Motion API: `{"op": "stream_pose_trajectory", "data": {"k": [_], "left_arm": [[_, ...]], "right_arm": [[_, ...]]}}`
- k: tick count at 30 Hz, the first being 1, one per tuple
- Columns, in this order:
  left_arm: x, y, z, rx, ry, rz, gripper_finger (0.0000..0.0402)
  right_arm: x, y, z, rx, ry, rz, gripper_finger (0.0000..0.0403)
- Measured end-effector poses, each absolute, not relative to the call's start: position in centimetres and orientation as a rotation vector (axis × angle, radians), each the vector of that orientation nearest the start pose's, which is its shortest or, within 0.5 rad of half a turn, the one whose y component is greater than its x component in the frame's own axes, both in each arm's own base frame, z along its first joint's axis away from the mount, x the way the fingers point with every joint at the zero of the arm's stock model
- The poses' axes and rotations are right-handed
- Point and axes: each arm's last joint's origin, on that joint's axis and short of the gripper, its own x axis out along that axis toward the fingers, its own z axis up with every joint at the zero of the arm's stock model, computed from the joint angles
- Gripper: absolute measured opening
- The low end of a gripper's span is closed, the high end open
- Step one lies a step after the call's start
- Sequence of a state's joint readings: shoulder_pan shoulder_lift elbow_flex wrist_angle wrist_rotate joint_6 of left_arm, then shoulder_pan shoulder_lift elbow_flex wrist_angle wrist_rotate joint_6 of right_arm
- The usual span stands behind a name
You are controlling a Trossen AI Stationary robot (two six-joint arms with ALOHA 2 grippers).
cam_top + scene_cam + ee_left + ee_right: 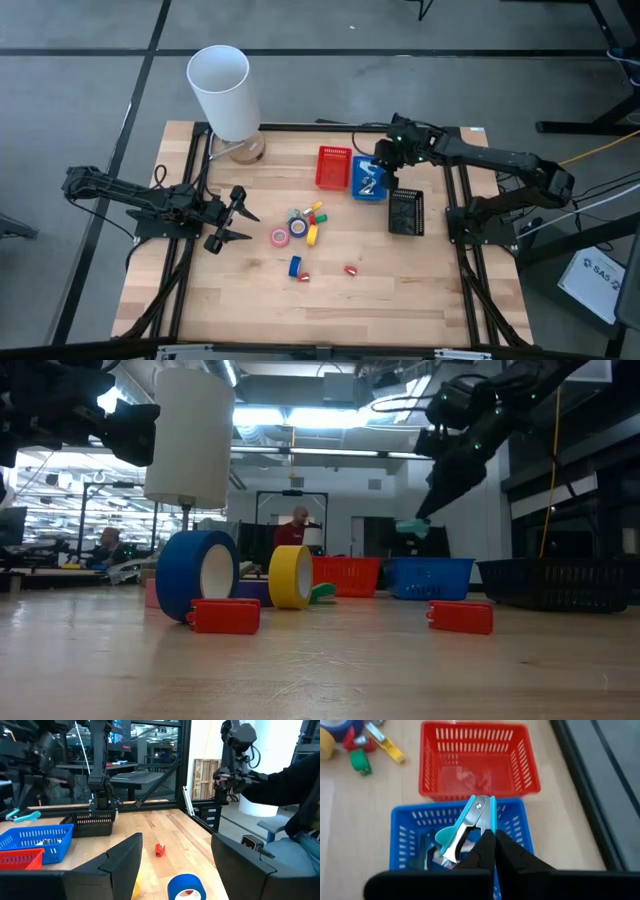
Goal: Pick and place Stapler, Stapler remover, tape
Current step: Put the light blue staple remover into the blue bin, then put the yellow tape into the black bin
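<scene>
The right claw grips a teal staple remover above the blue basket — beside the red basket. The left claw waits spread at the worktop's left — near the tape rolls.

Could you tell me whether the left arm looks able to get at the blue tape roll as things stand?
Probably yes: the left gripper stands with jaws open beside the pile, and bare table lies between it and the blue tape roll.
</scene>
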State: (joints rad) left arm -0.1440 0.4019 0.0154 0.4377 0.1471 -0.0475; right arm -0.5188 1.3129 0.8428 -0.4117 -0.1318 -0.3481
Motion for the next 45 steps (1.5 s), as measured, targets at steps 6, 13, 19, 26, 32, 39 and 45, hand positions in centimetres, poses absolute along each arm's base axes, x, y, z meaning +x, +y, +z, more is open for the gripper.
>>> {"op": "stream_pose_trajectory", "data": {"k": [6, 13, 19, 26, 32, 39, 45], "left_arm": [[12.1, -2.2, 17.5, -0.047, -0.044, -0.292, 0.0235], [12.1, -2.2, 17.5, -0.047, -0.044, -0.292, 0.0235], [12.1, -2.2, 17.5, -0.047, -0.045, -0.292, 0.0235], [12.1, -2.2, 17.5, -0.047, -0.044, -0.293, 0.0235], [12.1, -2.2, 17.5, -0.047, -0.044, -0.292, 0.0235], [12.1, -2.2, 17.5, -0.047, -0.044, -0.292, 0.0235], [12.1, -2.2, 17.5, -0.047, -0.044, -0.292, 0.0235]], "right_arm": [[21.8, -13.0, 20.9, 0.034, 0.887, -0.201, 0.0], [21.3, -12.9, 19.3, 0.063, 0.863, -0.249, 0.0], [21.3, -13.0, 19.0, 0.052, 0.842, -0.271, 0.0], [21.4, -13.3, 19.2, 0.048, 0.797, -0.265, 0.0005], [21.4, -13.3, 19.2, 0.052, 0.803, -0.264, 0.0044], [21.4, -13.3, 19.2, 0.094, 0.804, -0.312, 0.0095], [22.4, -11.5, 19.2, 0.035, 0.805, -0.226, 0.013]]}}
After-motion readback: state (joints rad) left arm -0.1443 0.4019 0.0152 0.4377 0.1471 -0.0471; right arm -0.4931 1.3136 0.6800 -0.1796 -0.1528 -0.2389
